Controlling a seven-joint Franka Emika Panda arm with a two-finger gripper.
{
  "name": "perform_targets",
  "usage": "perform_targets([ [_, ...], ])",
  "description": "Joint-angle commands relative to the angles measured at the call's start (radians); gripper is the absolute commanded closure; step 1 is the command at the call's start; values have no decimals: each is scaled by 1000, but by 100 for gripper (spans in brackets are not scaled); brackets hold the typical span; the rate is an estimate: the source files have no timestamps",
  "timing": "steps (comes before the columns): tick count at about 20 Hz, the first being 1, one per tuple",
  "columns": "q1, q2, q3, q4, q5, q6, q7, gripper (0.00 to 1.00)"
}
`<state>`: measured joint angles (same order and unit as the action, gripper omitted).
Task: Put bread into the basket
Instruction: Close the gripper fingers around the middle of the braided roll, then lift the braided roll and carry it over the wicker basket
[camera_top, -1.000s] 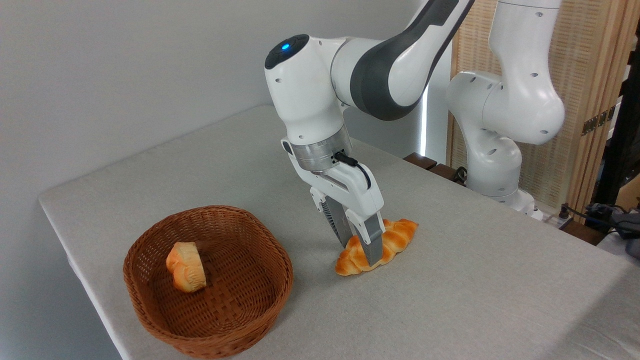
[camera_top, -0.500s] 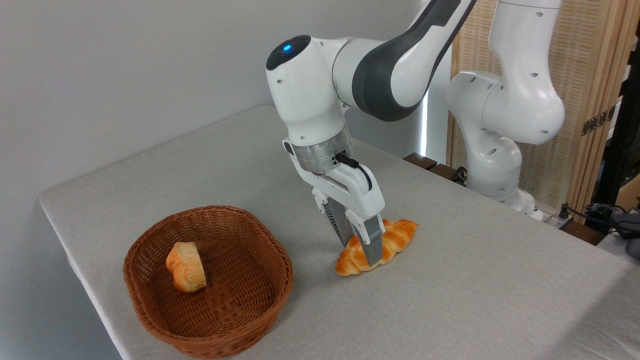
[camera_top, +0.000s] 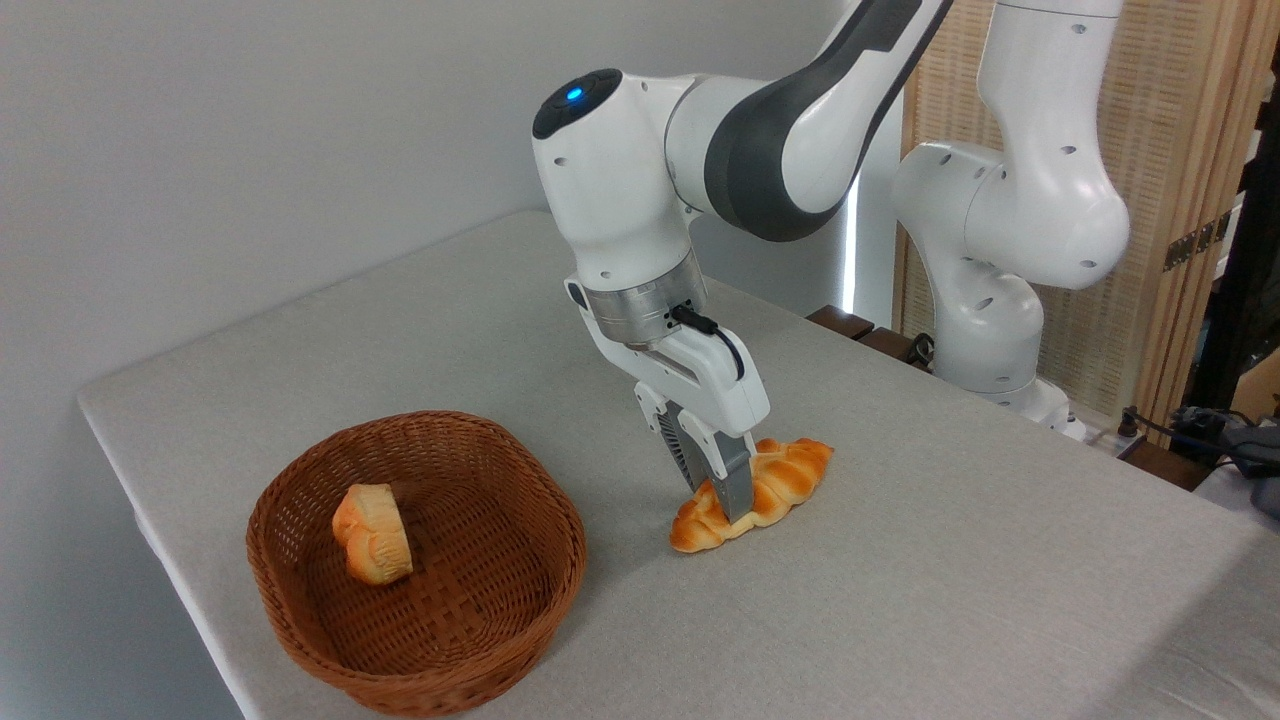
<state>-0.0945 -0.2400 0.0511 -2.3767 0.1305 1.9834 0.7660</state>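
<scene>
Right of the basket (camera_top: 520, 585), on the table (camera_top: 900, 580), the bread (camera_top: 785, 478) is lying flat, well apart from the rim. Pincer (camera_top: 716, 500) is straddling the loaf's middle, fingers looking pressed in on both sides, so likely clamped on it. Loaf is not lifted yet. Short bread chunk (camera_top: 372, 534) is already sitting inside the basket. Lifting, carrying over and releasing are all remaining.

One fixed camera looks down obliquely across the table (camera_top: 420, 330) from its front corner, fairly near.
</scene>
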Motion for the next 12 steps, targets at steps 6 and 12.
perform_targets([
  [6,-13,-35,-4,172,-130,-67,15,64],
  [12,-14,2,-5,316,-215,-16,13,64],
])
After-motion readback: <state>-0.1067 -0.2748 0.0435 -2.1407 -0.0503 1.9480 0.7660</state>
